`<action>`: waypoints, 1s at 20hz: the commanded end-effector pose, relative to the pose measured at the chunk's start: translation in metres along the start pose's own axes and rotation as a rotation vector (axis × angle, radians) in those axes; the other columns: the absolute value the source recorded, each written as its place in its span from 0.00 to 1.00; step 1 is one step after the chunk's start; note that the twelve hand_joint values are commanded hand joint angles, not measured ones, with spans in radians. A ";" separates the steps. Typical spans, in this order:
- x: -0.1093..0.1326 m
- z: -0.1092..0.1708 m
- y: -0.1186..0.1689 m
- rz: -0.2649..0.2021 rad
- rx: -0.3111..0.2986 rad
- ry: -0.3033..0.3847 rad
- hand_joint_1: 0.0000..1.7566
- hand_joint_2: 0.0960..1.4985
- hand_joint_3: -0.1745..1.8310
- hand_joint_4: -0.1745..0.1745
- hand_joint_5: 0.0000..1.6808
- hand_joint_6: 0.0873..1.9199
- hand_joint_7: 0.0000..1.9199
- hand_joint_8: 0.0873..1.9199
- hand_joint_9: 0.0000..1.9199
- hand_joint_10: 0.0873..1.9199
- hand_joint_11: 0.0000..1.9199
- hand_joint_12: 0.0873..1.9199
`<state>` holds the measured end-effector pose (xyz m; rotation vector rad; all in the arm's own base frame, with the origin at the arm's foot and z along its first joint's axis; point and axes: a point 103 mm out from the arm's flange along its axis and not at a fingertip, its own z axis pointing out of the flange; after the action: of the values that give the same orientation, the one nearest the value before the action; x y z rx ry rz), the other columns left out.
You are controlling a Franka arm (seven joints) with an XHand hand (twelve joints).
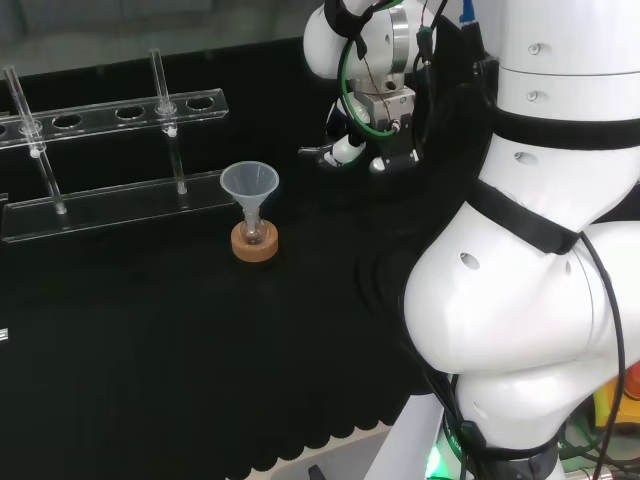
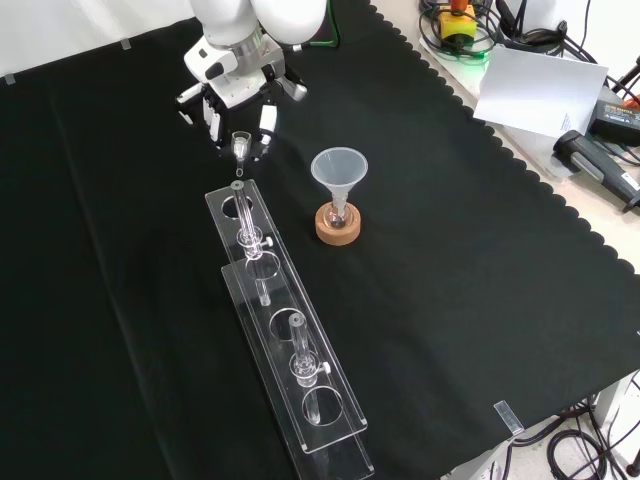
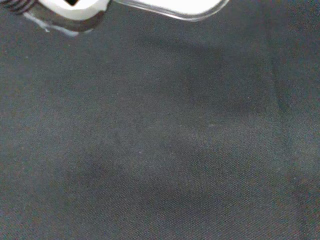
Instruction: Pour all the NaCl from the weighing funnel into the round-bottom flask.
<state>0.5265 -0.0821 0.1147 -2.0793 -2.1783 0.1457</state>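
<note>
In the front view, the hand (image 2: pixel 238 105) is hanging at the 12 o'clock side of the black cloth (image 2: pixel 450 250), its fingers (image 2: pixel 265 122) curling around a small clear weighing funnel (image 2: pixel 240 150) whose narrow stem is pointing down. The weighing funnel is hovering just beyond the far end of the clear acrylic rack (image 2: pixel 285 335), at about 10 o'clock from the round-bottom flask (image 2: pixel 338 214). The flask is sitting on a cork ring (image 2: pixel 338 228) and is carrying a clear plastic funnel (image 2: pixel 339 170) in its neck. In the head view, the flask (image 1: pixel 254 232) is standing at about 8 o'clock from the hand (image 1: pixel 372 135). Clear glass rods (image 2: pixel 299 345) are standing upright in the rack. What the weighing funnel is holding cannot be told.
</note>
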 end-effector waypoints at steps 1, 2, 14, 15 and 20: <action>0.000 -0.002 0.000 0.013 -0.008 -0.009 0.63 0.52 0.24 1.00 0.77 0.23 0.81 0.02 0.63 0.04 0.00 0.84; 0.001 -0.002 -0.001 0.015 -0.008 -0.008 0.63 0.52 0.24 1.00 0.77 0.23 0.81 0.02 0.63 0.04 0.00 0.84; 0.005 -0.028 -0.010 0.035 -0.047 0.000 0.63 0.52 0.25 1.00 0.77 0.23 0.81 0.02 0.63 0.03 0.00 0.84; 0.004 -0.031 -0.011 0.037 -0.052 -0.001 0.63 0.52 0.25 1.00 0.77 0.23 0.81 0.02 0.63 0.03 0.00 0.84; -0.002 -0.051 -0.016 0.037 -0.077 -0.003 0.63 0.52 0.25 1.00 0.77 0.23 0.81 0.02 0.63 0.03 0.00 0.84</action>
<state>0.5226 -0.0798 0.1530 -2.1516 -2.1769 0.0877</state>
